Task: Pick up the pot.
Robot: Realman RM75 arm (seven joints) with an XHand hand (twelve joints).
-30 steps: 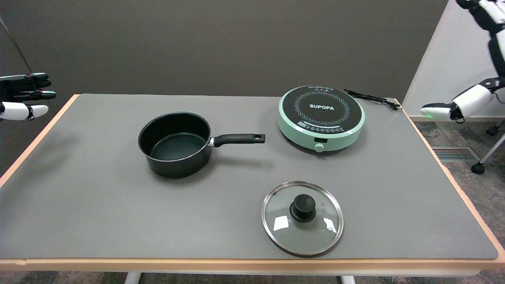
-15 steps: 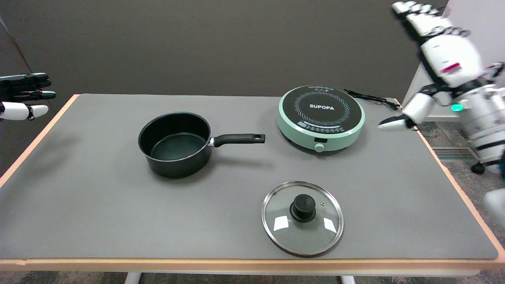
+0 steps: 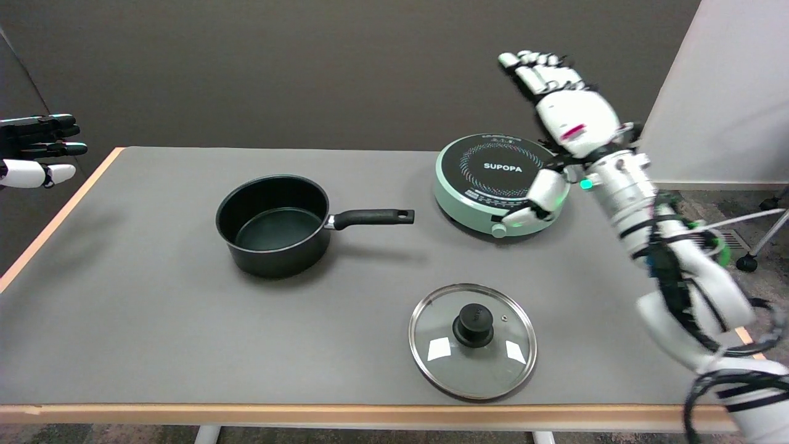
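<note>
A black pot [image 3: 273, 224] stands upright on the grey table, left of centre, with nothing inside. Its black handle [image 3: 372, 217] points right, toward the cooker. My right hand [image 3: 562, 117] hovers in the air over the right part of the green induction cooker [image 3: 500, 184]. It is open: the fingers stretch up and away, the thumb hangs down near the cooker's front edge. It holds nothing and is well to the right of the pot handle's tip.
A glass lid [image 3: 473, 340] with a black knob lies flat near the table's front edge, right of centre. The cooker's cord trails at the back right. The idle left hand [image 3: 36, 149] hangs at the upper left. The table's [image 3: 142, 320] wooden rim runs along the front.
My right arm has swung in from beyond the table's right side, leftward and over the cooker. The hand stays open. Pot, lid and cooker have not moved.
</note>
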